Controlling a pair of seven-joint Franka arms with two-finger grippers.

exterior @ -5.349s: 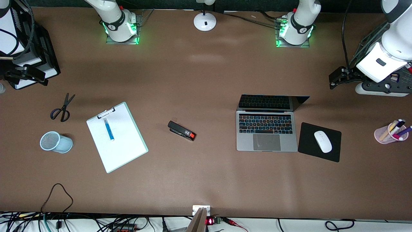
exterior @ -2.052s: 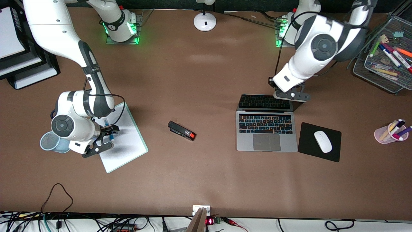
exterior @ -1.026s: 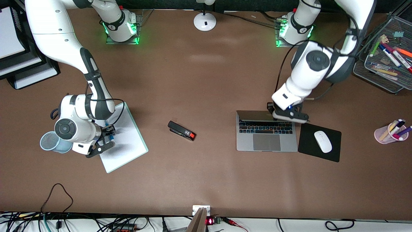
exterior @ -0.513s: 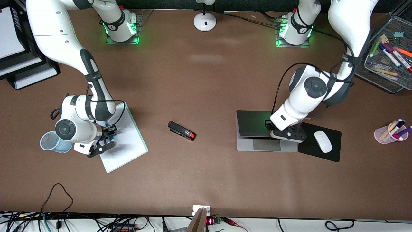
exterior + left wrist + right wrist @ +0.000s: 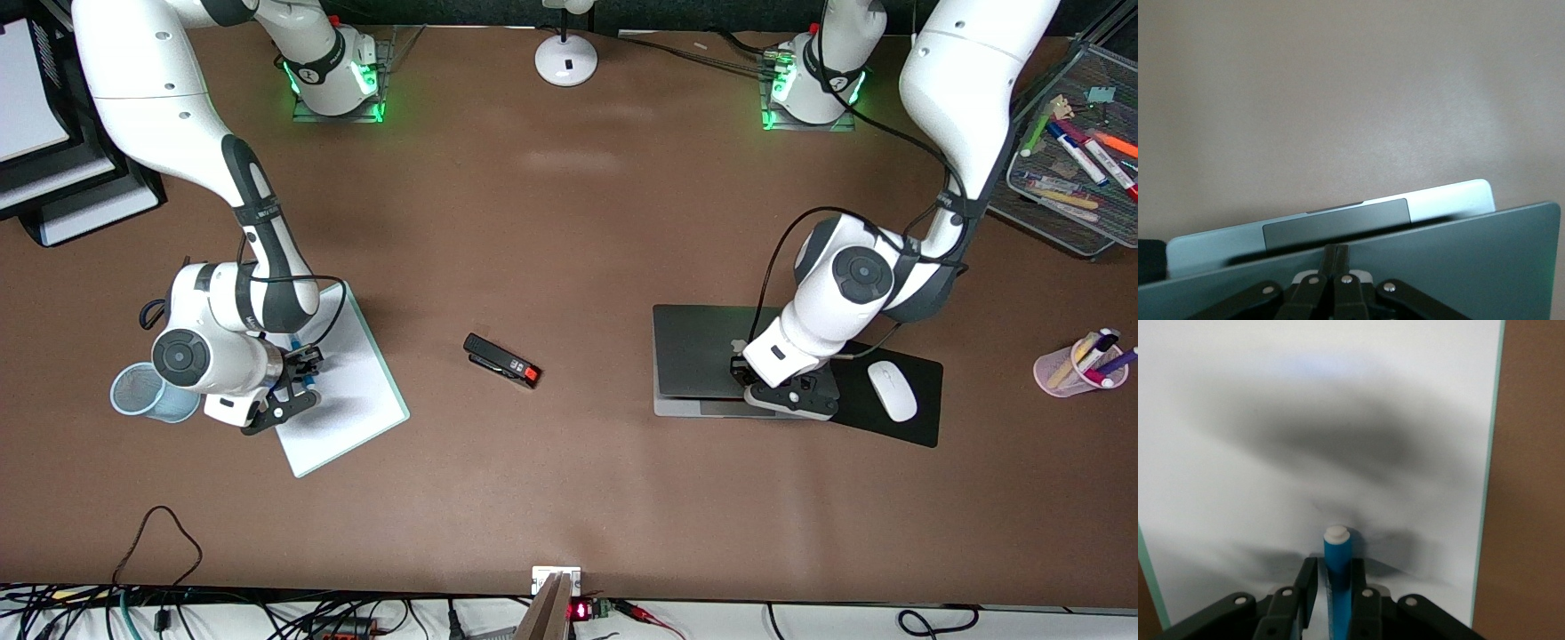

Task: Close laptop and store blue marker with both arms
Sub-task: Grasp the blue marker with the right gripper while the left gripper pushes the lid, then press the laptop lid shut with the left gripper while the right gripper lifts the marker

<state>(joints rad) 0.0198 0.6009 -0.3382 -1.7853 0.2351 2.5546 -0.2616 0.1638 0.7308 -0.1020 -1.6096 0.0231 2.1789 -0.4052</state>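
Brown desk fills my front view, with loose cables along its nearest edge. Nearest to me among the working things, my left gripper presses down on the laptop at the lid's near edge. From the left wrist view I see the fingers drawn fully together, holding nothing, resting on the dark lid. The lid is almost down: only a thin strip of silver palm rest and grey trackpad shows past its edge. Just beside the laptop, toward the left arm's end, a white mouse sits on a black mouse pad, and a clear cup of pens stands well apart near that end of the desk.

Toward the right arm's end, my right gripper is low over the white clipboard. Its fingers are closing around the blue marker, whose pale tip points out past them over the white sheet. A pale mesh cup stands just beside that wrist. A black stapler lies between the clipboard and the laptop.

Farther off, a mesh tray of markers sits near the left arm's end, and both arm bases glow green beside a white lamp base.
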